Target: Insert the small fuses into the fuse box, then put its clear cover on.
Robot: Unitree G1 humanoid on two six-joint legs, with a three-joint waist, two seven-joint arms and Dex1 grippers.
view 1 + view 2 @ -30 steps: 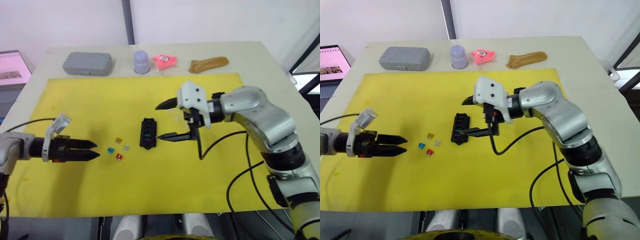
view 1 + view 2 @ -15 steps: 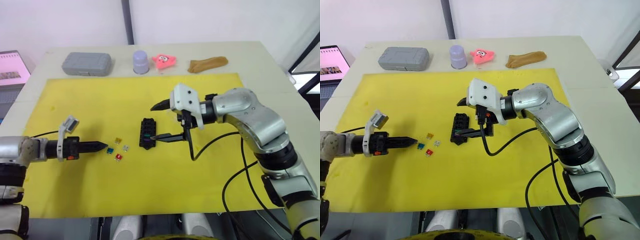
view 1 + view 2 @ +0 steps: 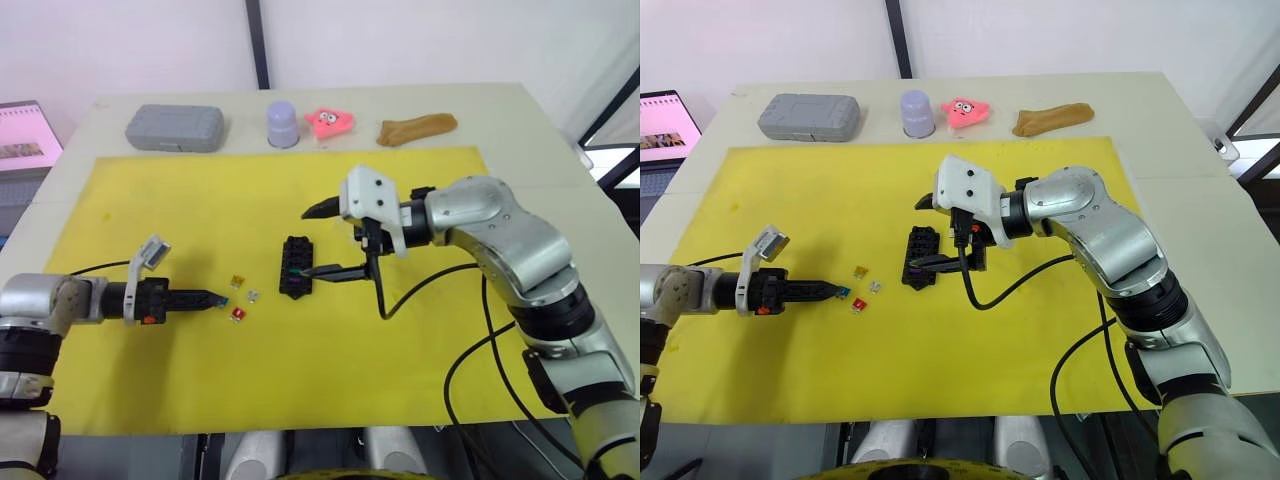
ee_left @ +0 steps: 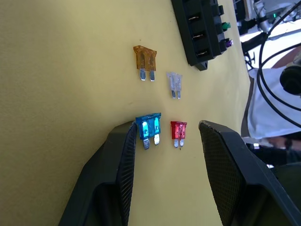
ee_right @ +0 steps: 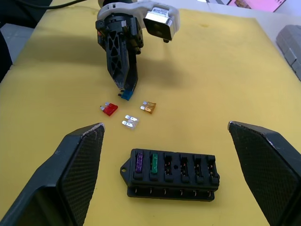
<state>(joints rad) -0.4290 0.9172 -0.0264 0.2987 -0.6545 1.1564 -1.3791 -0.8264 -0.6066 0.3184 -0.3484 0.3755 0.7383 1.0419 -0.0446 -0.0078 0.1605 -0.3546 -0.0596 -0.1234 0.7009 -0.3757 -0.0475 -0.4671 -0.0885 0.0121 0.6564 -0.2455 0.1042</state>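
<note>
Where left hand (image 4: 164, 141) gapes, blue fuse (image 4: 149, 127) touching one finger

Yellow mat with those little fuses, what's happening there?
The left end effector, open, is closing in on the small blue blade fuse, one finger against it. The orange, pale grey and red fuses lie loose nearby. The right end effector hangs open over the black fuse box, which holds purple and green fuses.
</note>
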